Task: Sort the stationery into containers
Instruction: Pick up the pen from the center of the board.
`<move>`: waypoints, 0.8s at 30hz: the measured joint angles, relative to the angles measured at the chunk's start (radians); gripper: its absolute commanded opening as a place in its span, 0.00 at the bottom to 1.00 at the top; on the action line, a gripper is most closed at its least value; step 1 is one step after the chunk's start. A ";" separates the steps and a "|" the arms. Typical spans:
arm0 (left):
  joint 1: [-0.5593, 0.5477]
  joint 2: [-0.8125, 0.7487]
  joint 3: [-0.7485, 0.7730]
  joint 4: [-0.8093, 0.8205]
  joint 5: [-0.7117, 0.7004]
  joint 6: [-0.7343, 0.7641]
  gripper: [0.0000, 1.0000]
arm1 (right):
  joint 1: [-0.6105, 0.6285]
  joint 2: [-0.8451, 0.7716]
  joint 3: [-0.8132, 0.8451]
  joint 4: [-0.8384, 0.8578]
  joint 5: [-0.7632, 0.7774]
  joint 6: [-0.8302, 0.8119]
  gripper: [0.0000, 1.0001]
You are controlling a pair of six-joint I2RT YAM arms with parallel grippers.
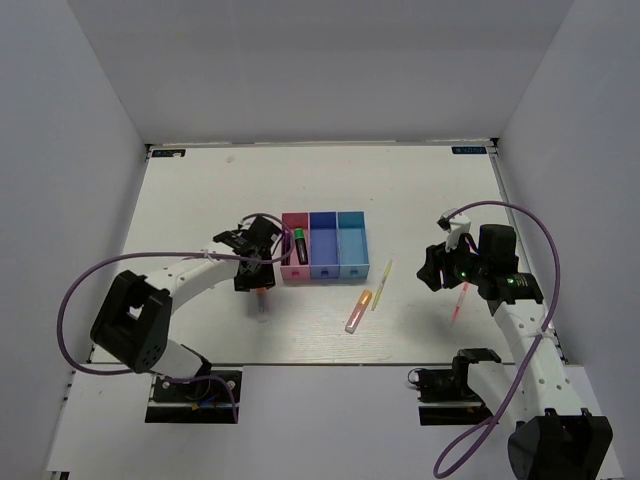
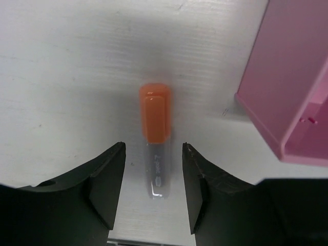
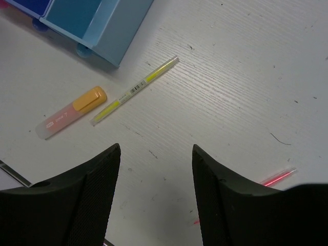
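Beside the pink bin point(image 2: 287, 102) — highlighter point(image 2: 155, 120) framed by left tool point(image 2: 152, 148).

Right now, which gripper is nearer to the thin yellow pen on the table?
Right. The right gripper, open, is just right of the thin yellow pen. The left gripper is past the pink bin on its left side, open around an orange-capped highlighter.

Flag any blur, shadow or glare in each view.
Top view: evenly lit, sharp, though the yellow pen looks tiny. Left wrist: a grey shadow falls over the orange highlighter; pink bin slightly soft. Right wrist: table grain crisp, no glare, fingers dark.
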 measured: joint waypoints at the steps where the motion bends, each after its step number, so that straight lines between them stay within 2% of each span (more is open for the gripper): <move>1: -0.001 0.013 -0.003 0.015 0.003 -0.001 0.59 | 0.000 0.000 0.000 0.000 0.002 0.000 0.61; 7: -0.002 0.074 -0.050 0.069 0.022 -0.013 0.56 | 0.000 0.000 0.000 0.000 0.006 0.000 0.61; 9: -0.002 0.077 -0.055 0.082 0.027 -0.020 0.48 | 0.000 0.000 0.000 0.000 0.006 0.000 0.61; 11: -0.002 0.077 -0.058 0.096 0.032 -0.024 0.38 | 0.000 0.000 0.000 0.000 0.007 0.000 0.61; 12: -0.002 0.076 -0.060 0.104 0.033 -0.027 0.24 | 0.000 0.000 0.000 0.000 0.007 0.000 0.61; 15: -0.004 0.066 -0.066 0.108 0.035 -0.025 0.06 | 0.000 0.000 0.000 0.000 0.008 0.000 0.61; 18: -0.009 0.042 -0.069 0.080 0.035 -0.026 0.02 | 0.000 0.000 0.000 0.000 0.010 0.000 0.62; 20: -0.019 -0.006 -0.067 0.046 0.034 -0.026 0.01 | 0.000 0.000 0.000 -0.001 0.010 0.002 0.70; 22: -0.042 -0.067 -0.048 0.002 0.033 -0.026 0.01 | 0.000 0.000 0.000 -0.001 0.011 0.002 0.71; 23: -0.055 -0.095 -0.029 -0.019 0.034 -0.025 0.01 | 0.000 0.000 0.000 -0.001 0.010 0.001 0.71; 24: -0.069 -0.118 -0.001 -0.038 0.034 -0.024 0.01 | 0.000 0.000 0.000 -0.001 0.010 0.002 0.65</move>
